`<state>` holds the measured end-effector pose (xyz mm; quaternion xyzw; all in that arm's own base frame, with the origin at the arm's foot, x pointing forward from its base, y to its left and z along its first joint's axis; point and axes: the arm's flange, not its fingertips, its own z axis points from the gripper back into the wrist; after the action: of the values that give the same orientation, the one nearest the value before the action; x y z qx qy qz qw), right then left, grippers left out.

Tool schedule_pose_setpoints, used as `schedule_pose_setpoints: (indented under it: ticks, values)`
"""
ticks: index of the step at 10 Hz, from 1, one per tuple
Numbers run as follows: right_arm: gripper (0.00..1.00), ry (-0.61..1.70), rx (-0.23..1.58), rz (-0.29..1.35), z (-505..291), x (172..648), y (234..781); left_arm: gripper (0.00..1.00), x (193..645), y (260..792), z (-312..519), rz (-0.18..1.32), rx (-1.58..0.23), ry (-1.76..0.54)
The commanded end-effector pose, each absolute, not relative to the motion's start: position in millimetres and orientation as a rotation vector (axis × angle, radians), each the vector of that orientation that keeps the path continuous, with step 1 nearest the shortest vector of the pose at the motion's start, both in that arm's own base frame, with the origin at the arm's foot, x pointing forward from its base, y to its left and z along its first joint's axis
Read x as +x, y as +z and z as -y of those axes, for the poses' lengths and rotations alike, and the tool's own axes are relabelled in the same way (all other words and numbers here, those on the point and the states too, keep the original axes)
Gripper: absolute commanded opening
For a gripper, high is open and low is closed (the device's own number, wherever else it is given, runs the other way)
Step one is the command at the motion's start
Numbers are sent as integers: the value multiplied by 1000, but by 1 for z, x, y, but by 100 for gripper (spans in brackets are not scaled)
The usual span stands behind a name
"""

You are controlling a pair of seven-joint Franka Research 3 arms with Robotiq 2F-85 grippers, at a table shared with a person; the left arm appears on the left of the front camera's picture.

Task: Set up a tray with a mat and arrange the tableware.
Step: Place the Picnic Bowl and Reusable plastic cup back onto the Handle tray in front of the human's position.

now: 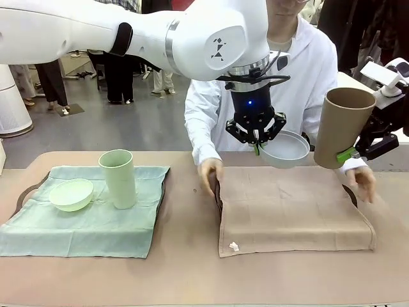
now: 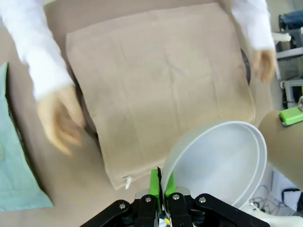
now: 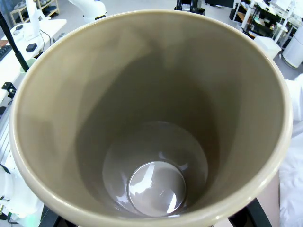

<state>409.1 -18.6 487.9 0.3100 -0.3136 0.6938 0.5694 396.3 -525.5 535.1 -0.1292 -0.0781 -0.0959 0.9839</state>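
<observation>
My left gripper (image 1: 258, 144) reaches across the middle and is shut on the rim of a white bowl (image 1: 285, 148), held above the far edge of a tan mat (image 1: 291, 208). Its green pads (image 2: 155, 182) pinch the white bowl (image 2: 222, 161) rim over the tan mat (image 2: 161, 85). At the right, my right gripper (image 1: 350, 153) is shut on a tall tan-brown cup (image 1: 342, 128), held upright in the air; the cup's inside (image 3: 151, 118) hides the fingers. The tan mat covers a dark tray (image 1: 218, 195). A pale green bowl (image 1: 71, 194) and pale green cup (image 1: 118, 178) stand on a green mat (image 1: 89, 227).
A person in white across the table has both hands just off the tan tray's sides, one hand (image 1: 209, 173) at its left and the other hand (image 1: 364, 182) at its right. The green mat lies over a second dark tray (image 1: 29, 190) at the left. Bare table runs along the front edge.
</observation>
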Motion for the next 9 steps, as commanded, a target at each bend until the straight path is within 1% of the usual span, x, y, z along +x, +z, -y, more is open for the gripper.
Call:
schedule_pose_setpoints:
  ticks: [1,9]
  values:
    - [21,1635,722,730,18,411,487,0,397,537,524,150,-263,-200]
    - [21,1635,722,730,18,411,487,0,397,537,524,150,-263,-200]
